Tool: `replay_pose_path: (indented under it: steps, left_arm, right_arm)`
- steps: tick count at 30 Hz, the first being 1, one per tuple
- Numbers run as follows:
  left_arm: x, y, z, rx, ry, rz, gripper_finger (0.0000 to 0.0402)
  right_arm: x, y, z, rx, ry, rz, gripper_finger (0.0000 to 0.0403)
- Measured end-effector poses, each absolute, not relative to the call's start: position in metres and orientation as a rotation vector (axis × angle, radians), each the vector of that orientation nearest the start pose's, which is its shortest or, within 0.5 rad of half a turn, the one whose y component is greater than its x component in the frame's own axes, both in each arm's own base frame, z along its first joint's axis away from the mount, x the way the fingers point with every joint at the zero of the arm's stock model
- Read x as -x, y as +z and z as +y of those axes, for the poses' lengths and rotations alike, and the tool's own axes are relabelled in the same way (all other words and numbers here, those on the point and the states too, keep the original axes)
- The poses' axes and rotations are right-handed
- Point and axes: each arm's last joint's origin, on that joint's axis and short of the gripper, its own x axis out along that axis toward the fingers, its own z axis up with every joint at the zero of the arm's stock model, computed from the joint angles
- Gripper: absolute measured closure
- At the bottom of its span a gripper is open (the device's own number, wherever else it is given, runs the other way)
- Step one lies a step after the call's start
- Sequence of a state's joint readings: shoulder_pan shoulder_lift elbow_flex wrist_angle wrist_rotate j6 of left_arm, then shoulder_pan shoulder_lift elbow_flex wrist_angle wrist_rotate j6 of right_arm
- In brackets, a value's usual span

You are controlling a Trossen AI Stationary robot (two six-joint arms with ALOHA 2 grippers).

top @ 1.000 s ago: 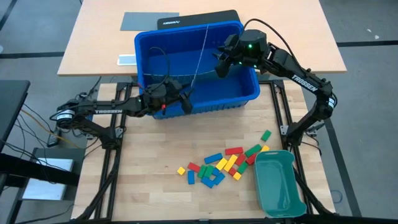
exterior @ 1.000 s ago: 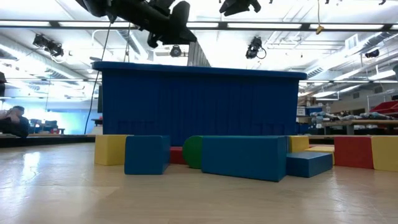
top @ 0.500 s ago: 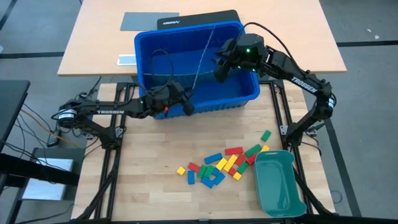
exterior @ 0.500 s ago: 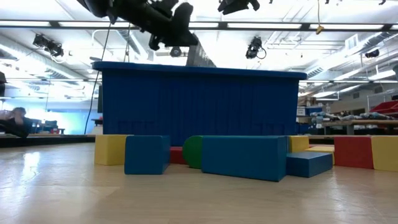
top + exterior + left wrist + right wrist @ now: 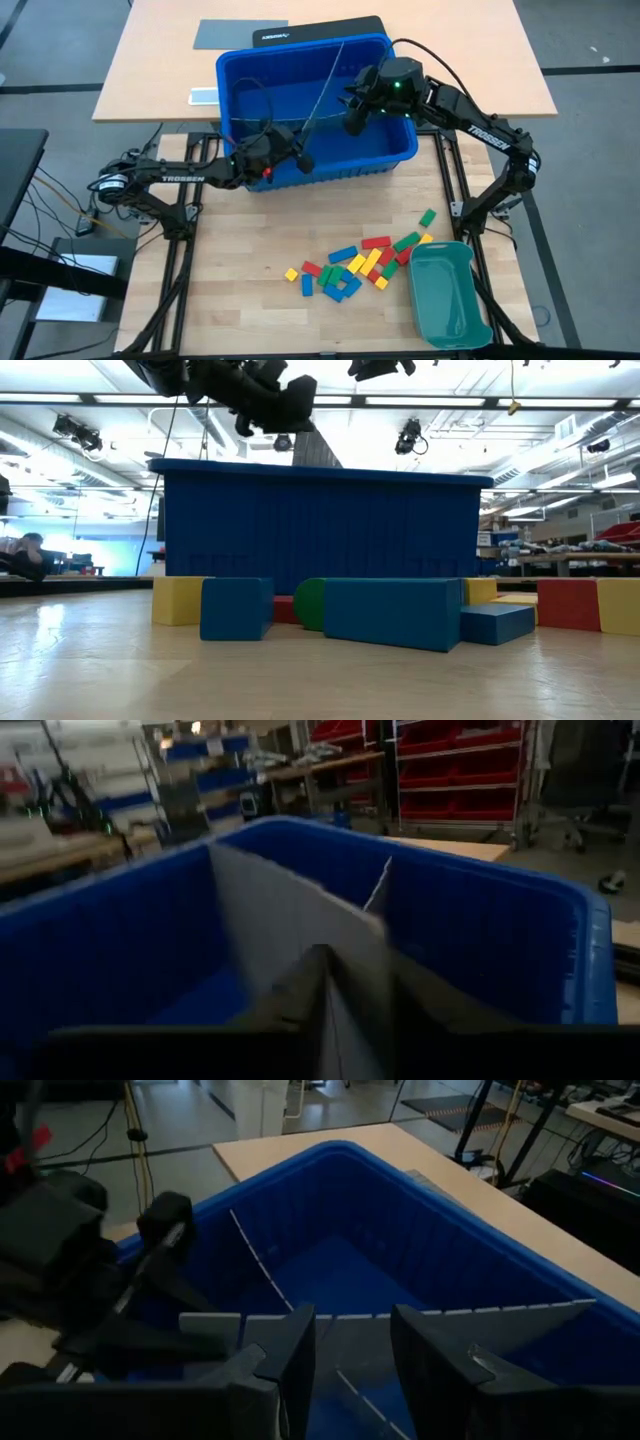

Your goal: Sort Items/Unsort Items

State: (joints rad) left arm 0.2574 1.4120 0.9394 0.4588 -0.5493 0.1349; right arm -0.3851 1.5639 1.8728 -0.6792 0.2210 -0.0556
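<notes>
The items, small red, yellow, green and blue blocks (image 5: pixel 360 265), lie loose on the wooden table in front of a blue bin (image 5: pixel 350 168); they fill the low view's foreground (image 5: pixel 390 610). A thin grey divider sheet (image 5: pixel 322 100) stands on edge inside the bin, running from its near wall to its far wall. My left gripper (image 5: pixel 300 160) is at the bin's near rim, shut on that sheet. My right gripper (image 5: pixel 353 112) hovers open over the bin's right half. A second grey slotted sheet (image 5: pixel 350 1330) stands crosswise just beyond its fingertips. My left gripper pinches the divider sheet's near end (image 5: pixel 335 935) between its two fingers (image 5: pixel 290 995), close to the top edge. The fingers come in level from the near left, over the bin's rim, and lie along the sheet. The sheet stands upright, its lower part inside the bin.
A teal tray (image 5: pixel 450 295) sits at the table's near right, beside the blocks. Behind the bin, on a second wooden tabletop, lie a dark flat pad (image 5: pixel 320 30) and a grey sheet (image 5: pixel 225 33). Bare wood lies at the near left of the table.
My left gripper has swung its fingertips a little toward the far edge and closed them on the divider sheet's near end. The sheet now leans differently: its far end has shifted toward the table's right.
</notes>
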Motion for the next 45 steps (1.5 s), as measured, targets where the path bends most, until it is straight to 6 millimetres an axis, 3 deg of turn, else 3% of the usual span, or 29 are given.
replay_pose_path:
  steps: [1,3,15,21,24,27,31,34,38,45]
  left_arm:
    - [-0.302,0.306,0.094,-0.153,0.806,0.070,0.0368]
    - [-0.302,0.308,0.094,-0.176,0.810,0.054,0.0387]
    - [-0.306,0.368,0.097,-0.332,0.857,-0.023,0.0398]
    - [-0.304,0.374,0.100,-0.327,0.864,-0.011,0.0399]
    - [-0.304,0.372,0.102,-0.311,0.868,-0.019,0.0399]
    - [-0.303,0.371,0.102,-0.305,0.877,-0.033,0.0399]
    - [-0.303,0.371,0.102,-0.304,0.878,-0.034,0.0399]
    - [-0.303,0.371,0.102,-0.306,0.879,-0.033,0.0399]
    - [-0.303,0.370,0.102,-0.308,0.883,-0.027,0.0399]
    - [-0.303,0.369,0.103,-0.314,0.888,-0.024,0.0399]
  right_arm:
    - [-0.297,0.463,-0.127,0.022,-0.592,0.398,0.0270]
    - [-0.298,0.460,-0.128,0.025,-0.606,0.412,0.0271]
    - [-0.299,0.454,-0.130,0.036,-0.636,0.429,0.0288]
    - [-0.301,0.451,-0.130,0.022,-0.638,0.434,0.0296]
    - [-0.308,0.429,-0.136,0.004,-0.640,0.457,0.0308]
    - [-0.320,0.395,-0.146,-0.001,-0.652,0.426,0.0333]
    - [-0.328,0.349,-0.160,0.027,-0.693,0.278,0.0387]
    - [-0.324,0.321,-0.168,0.033,-0.752,0.173,0.0396]
    - [-0.312,0.298,-0.179,0.043,-0.816,0.126,0.0400]
    - [-0.303,0.282,-0.205,0.012,-0.864,0.107,0.0401]
